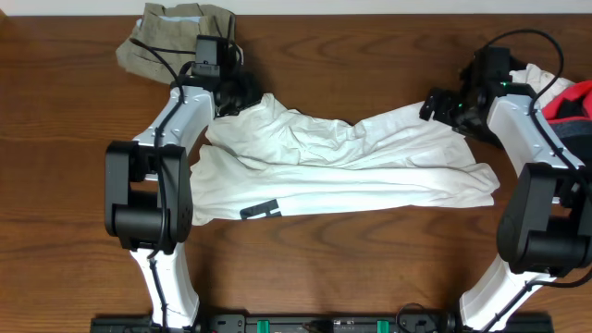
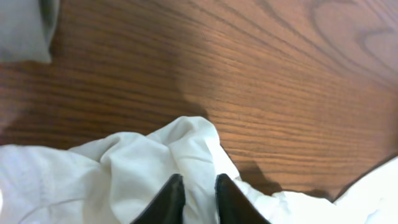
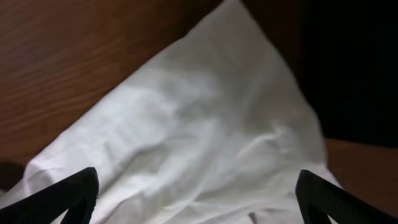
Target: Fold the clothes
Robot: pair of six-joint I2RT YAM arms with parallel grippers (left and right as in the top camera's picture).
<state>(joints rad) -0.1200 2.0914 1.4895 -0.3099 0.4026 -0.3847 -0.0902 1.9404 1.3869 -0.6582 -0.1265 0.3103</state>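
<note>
A white shirt (image 1: 342, 166) lies crumpled across the middle of the wooden table, with a dark label near its front left edge. My left gripper (image 1: 242, 96) is at the shirt's far left corner and is shut on a fold of the white cloth (image 2: 198, 186). My right gripper (image 1: 444, 106) is at the shirt's far right corner. Its fingers are spread wide open over the white fabric (image 3: 199, 143) and hold nothing.
A folded khaki garment (image 1: 176, 37) lies at the far left of the table. A pile of red and white clothes (image 1: 564, 92) sits at the far right edge. A grey cloth edge (image 2: 25, 28) shows in the left wrist view.
</note>
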